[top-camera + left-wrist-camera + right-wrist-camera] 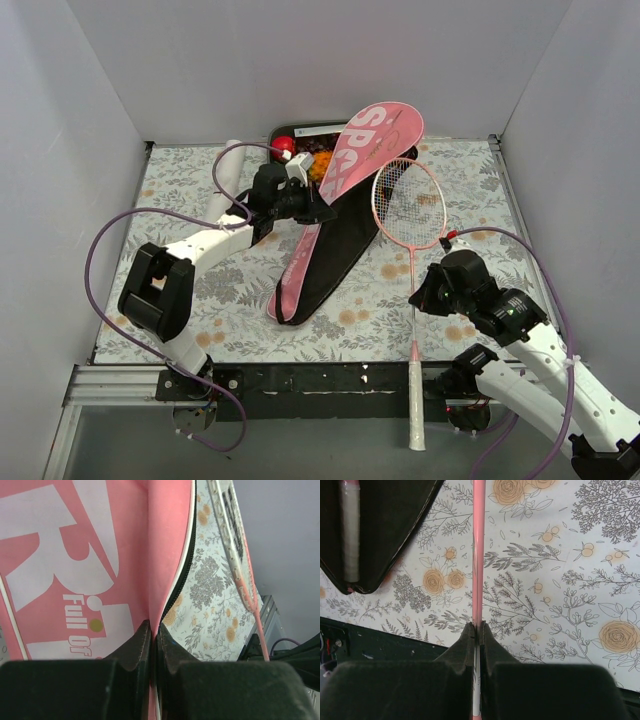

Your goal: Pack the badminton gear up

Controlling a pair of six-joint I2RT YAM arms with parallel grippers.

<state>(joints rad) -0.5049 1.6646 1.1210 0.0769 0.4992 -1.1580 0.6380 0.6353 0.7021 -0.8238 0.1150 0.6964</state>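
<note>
The long pink bag (375, 140) lies open on the flowered table, black lining (335, 255) facing up. My left gripper (318, 212) is shut on the edge of its pink flap (165, 555) and holds it lifted. A pale wrapped handle (349, 530) of one racket lies inside the bag. The other pink-framed racket (408, 205) is held up in the air to the right of the bag, its handle (417, 400) past the table's front edge. My right gripper (478, 627) is shut on its thin pink shaft (478, 555). A white tube (229, 165) lies at the back left, behind the left arm.
A grey food tray (300, 132) with a red ball (284, 145) and orange pieces stands at the back, partly under the raised flap. White walls close in the table on three sides. A black rail (300, 378) runs along the front edge.
</note>
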